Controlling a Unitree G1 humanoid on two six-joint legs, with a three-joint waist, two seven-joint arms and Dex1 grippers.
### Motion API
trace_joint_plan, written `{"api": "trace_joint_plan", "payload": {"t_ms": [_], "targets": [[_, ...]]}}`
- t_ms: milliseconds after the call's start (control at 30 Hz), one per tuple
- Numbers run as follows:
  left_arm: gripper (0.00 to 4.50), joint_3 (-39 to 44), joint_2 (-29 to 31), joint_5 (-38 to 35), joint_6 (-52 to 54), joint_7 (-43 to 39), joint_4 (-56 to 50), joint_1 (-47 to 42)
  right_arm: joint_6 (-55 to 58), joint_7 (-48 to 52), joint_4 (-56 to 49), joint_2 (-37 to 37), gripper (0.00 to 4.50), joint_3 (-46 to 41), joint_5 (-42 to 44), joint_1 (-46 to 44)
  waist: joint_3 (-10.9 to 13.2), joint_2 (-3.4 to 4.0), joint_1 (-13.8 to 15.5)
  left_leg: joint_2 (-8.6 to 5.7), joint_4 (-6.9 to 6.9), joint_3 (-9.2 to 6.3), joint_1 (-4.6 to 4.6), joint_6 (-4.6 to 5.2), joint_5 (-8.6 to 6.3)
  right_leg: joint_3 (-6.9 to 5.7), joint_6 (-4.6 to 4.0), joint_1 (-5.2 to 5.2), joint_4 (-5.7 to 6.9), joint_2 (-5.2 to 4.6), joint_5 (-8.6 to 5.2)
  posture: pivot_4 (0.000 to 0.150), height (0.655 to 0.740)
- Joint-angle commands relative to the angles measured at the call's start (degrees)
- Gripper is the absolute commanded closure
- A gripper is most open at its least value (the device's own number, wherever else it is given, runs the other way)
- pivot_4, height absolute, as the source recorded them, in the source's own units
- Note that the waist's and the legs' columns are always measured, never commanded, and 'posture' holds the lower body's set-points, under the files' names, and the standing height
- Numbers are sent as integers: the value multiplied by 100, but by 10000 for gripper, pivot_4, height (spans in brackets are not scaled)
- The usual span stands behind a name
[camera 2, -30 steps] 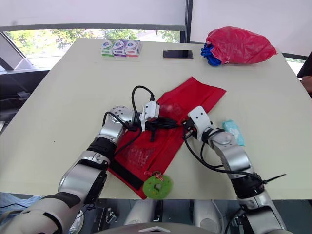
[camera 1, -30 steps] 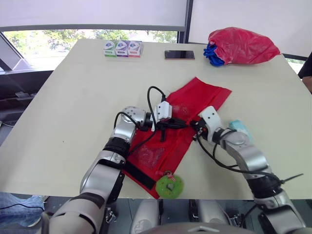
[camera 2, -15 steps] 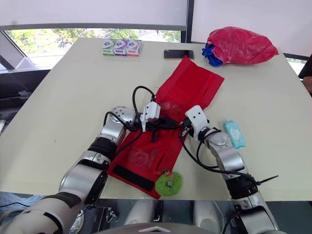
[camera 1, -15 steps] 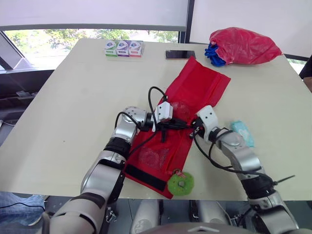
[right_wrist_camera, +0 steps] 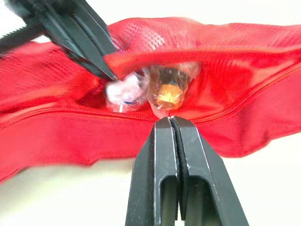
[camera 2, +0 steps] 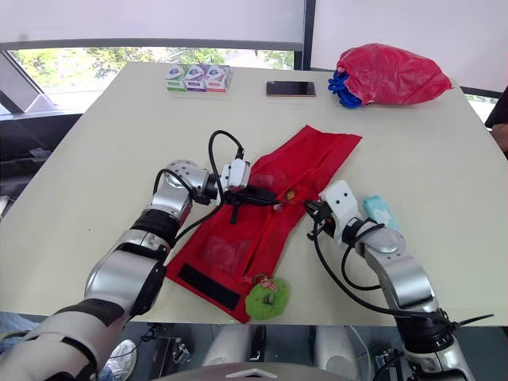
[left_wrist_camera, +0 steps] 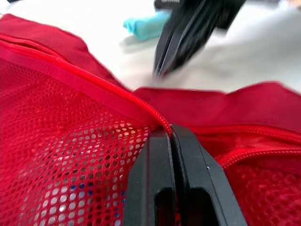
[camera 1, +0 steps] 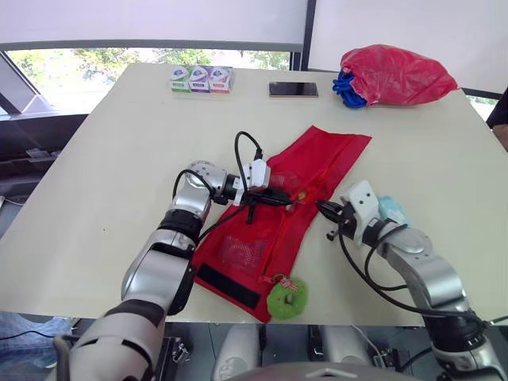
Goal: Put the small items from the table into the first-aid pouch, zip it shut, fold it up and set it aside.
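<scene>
So the red first-aid pouch (camera 1: 270, 230) is lying flat on the counter (camera 1: 119, 159), stretched on a diagonal from the near edge out toward the middle, mesh side up, with a black strip across its near end and a fuzzy green round charm (camera 1: 286, 297) hanging off that end right at the counter's edge. The left tool (camera 1: 294, 200) is clenched on the pouch, pinching the upper lip of the zipper opening and holding it up a bit, so the mouth gapes. Through that gap the right wrist view shows two things sitting inside: a little clear packet with an orange bit (right_wrist_camera: 169, 92) and a whitish wrapped item (right_wrist_camera: 123, 92) right next to it. The right tool (camera 1: 323, 207) is clenched too, fingers pressed flat together with nothing between them as far as I can see, and its tip sits just beside the pouch's right edge, pointing at the opening. A teal packet (camera 1: 393, 210) lies on the counter just behind the right wrist, outside the pouch. Way over at the far side there's a row of three small boxes (camera 1: 200, 79), a dark phone (camera 1: 293, 90) and a bulging red bag (camera 1: 397, 74), all well apart from the pouch.
</scene>
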Motion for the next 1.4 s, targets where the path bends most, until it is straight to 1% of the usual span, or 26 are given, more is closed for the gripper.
{"api": "trace_joint_plan", "payload": {"t_ms": [33,67,100,133,167,200,267,300,367,433,467,567,600,633,667,700,733,767,833,867,900,1000,1067,1167,1267,1400], "targets": [[45000,126,27,81,-240,33,325,-339,-428,117,-415,-103,44685,-387,236,233,0,0,-1,0,0,0,0,0,0,0,0,0,0,0,0,1500,7400],[40157,166,-24,55,-241,78,349,-370,-541,198,-518,-146,45000,-534,362,388,0,0,-2,0,0,1,0,0,0,0,0,0,0,0,0,1500,7400],[38942,192,-60,36,-249,108,364,-387,-620,256,-586,-175,45000,-632,452,493,0,0,-1,0,0,1,0,0,0,1,0,0,1,-1,0,1500,7400],[36303,218,-93,2,-231,101,358,-389,-700,314,-649,-190,45000,-726,557,586,0,0,16,0,0,1,0,0,0,1,0,0,0,-1,0,1500,7400],[32011,259,-128,-63,-149,66,297,-369,-744,372,-734,-233,45000,-826,656,687,0,-1,10,0,1,0,-1,0,0,0,0,0,-1,-1,0,1500,7400],[25958,302,-142,-166,16,-39,145,-306,-797,448,-847,-279,45000,-954,790,794,0,-1,9,1,0,1,-2,0,0,0,0,1,-1,-1,0,1500,7400],[19026,370,-136,-324,282,-202,-174,-166,-864,582,-1036,-369,45000,-1166,1035,957,0,-1,6,1,1,2,-2,1,0,2,1,0,-1,-3,0,1500,7400],[13617,392,-79,-409,454,-280,-471,-19,-874,648,-1142,-433,45000,-1266,1155,1029,0,-1,2,2,1,1,-2,0,0,1,1,0,-1,-2,0,1500,7400],[5634,406,73,-548,745,-351,-1103,306,-846,760,-1295,-553,45000,-1451,1378,1122,0,0,-22,5,1,1,-1,0,0,1,1,0,0,-1,0,1500,7400],[166,428,269,-725,1209,-272,-2045,792,-780,926,-1410,-730,45000,-1664,1687,1223,0,0,-28,15,1,3,3,0,0,5,0,0,3,0,0,1500,7400],[166,461,407,-859,1518,-199,-2673,1145,-737,1053,-1455,-859,45000,-1797,1866,1275,0,1,-39,18,0,3,3,0,0,6,0,0,3,0,0,1500,7400],[0,605,866,-1136,2283,144,-4288,2131,-602,1351,-1522,-1236,36846,-2155,2391,1355,1,4,-32,29,-4,9,10,0,0,17,-1,0,4,-1,0,1500,7400],[0,695,979,-1177,2523,361,-4685,2393,-545,1400,-1529,-1348,30458,-2231,2539,1320,1,3,-18,30,-4,11,13,0,0,18,-1,2,4,-4,0,1500,7400],[0,848,1092,-1217,2793,650,-5154,2739,-478,1479,-1516,-1480,28226,-2298,2686,1237,0,7,89,30,-3,11,12,0,0,17,-1,2,3,-4,0,1500,7400],[0,1069,1203,-1233,3141,1072,-5750,3206,-446,1559,-1472,-1618,23834,-2322,2754,1101,-3,8,97,29,1,10,15,-1,0,19,-1,7,-1,-5,0,1500,7400],[0,1308,1280,-1284,3471,1459,-6292,3657,-433,1603,-1411,-1722,21735,-2311,2803,946,-2,9,91,26,0,10,18,-1,0,20,-1,11,-1,-7,0,1500,7400],[0,1504,1331,-1342,3729,1757,-6704,4011,-426,1623,-1358,-1783,16990,-2291,2841,829,-1,10,54,27,0,11,18,-1,-1,23,-1,9,-3,-7,0,1500,7400],[0,1686,1346,-1332,3899,2059,-6994,4297,-410,1631,-1319,-1815,15971,-2258,2888,727,-1,10,-9,27,-4,18,17,0,-1,29,-1,6,-5,-7,0,1500,7400],[0,2027,1282,-1317,4270,2711,-7455,4792,-378,1668,-1255,-1836,6352,-2172,3010,545,0,7,2,29,-10,20,22,-1,-2,35,-1,7,-4,-13,0,1500,7400],[0,2177,1228,-1337,4413,2987,-7686,5044,-369,1698,-1231,-1837,2640,-2113,3061,458,1,6,43,30,-10,13,20,-1,-2,27,-1,6,-4,-10,0,1500,7400],[0,2294,1168,-1361,4357,3151,-7911,5319,-361,1742,-1209,-1842,471,-2052,3096,390,0,7,72,31,-10,-1,16,-2,-1,11,-2,6,-4,-10,-1,1500,7400],[0,2671,803,-1356,4178,3811,-8402,6018,-354,1874,-1132,-1874,471,-1913,3144,249,-2,10,137,31,-9,3,21,-3,0,11,-13,11,-4,-12,-8,1500,7400],[0,2826,591,-1117,4026,4239,-8667,6558,-335,1918,-1046,-1886,471,-1819,3143,99,-3,7,135,30,-9,10,20,-3,-1,16,-23,12,-8,-15,-13,1500,7400],[0,2910,236,-963,4134,4880,-9084,7229,-361,2010,-908,-1884,471,-1683,3091,-98,-3,8,137,29,-9,14,19,-2,-1,19,-24,9,-9,-16,-13,1500,7400],[0,2820,-100,-922,4492,5424,-9318,7733,-342,2085,-830,-1870,471,-1521,3086,-324,-4,8,154,29,-9,10,19,-2,-1,15,-26,10,-8,-16,-14,1500,7400],[0,2598,-298,-988,5134,5860,-9580,8045,-321,2105,-834,-1866,471,-1400,3091,-468,-5,7,147,28,-9,12,20,-2,-1,16,-26,10,-8,-14,-15,1500,7400]]}}
